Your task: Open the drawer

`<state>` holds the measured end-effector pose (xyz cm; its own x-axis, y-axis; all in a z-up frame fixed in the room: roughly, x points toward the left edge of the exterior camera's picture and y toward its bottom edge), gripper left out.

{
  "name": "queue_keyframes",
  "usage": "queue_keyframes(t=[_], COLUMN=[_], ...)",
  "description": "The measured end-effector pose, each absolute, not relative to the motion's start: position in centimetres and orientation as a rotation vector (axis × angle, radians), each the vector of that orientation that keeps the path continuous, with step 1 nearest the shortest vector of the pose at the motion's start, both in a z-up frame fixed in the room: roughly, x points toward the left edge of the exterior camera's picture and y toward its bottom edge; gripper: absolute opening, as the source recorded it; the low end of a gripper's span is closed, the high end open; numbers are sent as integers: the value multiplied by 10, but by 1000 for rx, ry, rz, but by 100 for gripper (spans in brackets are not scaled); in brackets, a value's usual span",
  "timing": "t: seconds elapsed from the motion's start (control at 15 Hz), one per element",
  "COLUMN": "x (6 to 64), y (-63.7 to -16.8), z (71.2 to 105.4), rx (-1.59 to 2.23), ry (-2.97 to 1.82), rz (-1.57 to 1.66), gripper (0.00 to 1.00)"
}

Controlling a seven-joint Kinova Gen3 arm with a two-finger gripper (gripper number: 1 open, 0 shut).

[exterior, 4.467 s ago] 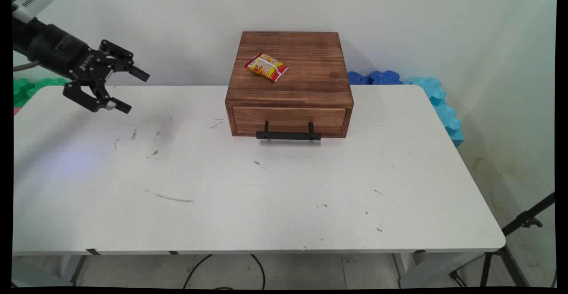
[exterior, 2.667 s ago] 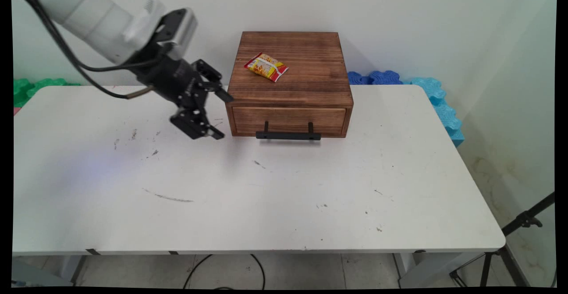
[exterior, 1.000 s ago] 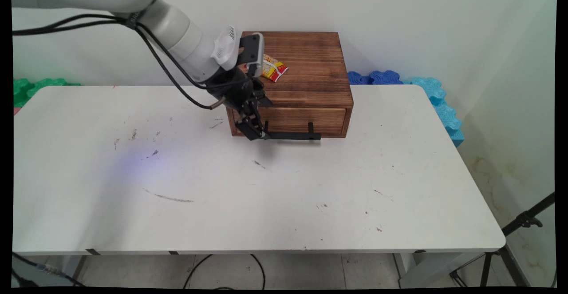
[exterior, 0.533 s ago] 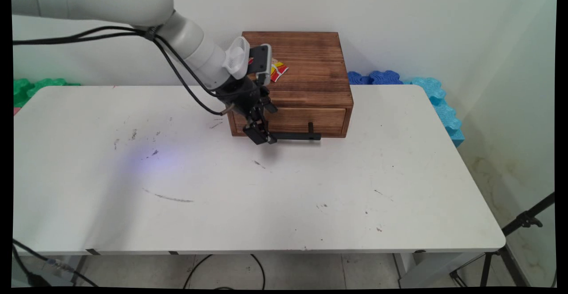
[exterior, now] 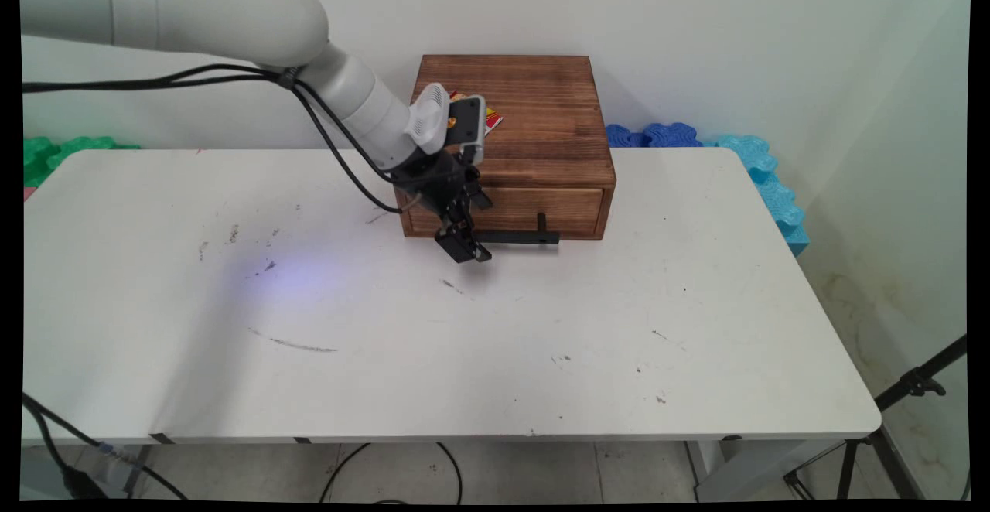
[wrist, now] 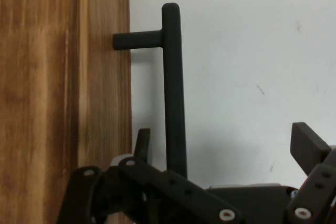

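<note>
1. Two fingers of the gripper (wrist: pixel 215 145) spread wide – straddling the black handle (wrist: pixel 174 87) on the drawer (exterior: pixel 506 210) front, not touching.
2. Handle: rigid bar, prob. grippy enough – take mid-bar, btwn its posts.
3. Snack packet (exterior: pixel 489 118) sits atop the wooden box (exterior: pixel 534 110).
</note>
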<state>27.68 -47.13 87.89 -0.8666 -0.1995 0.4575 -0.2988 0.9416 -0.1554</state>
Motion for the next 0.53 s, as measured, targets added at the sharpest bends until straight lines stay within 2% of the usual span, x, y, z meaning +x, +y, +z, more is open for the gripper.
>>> queue_keyframes(t=[0.53], x=[268], y=[-481], z=[854], rx=[347], ry=[-2653], rz=[285], gripper=[100])
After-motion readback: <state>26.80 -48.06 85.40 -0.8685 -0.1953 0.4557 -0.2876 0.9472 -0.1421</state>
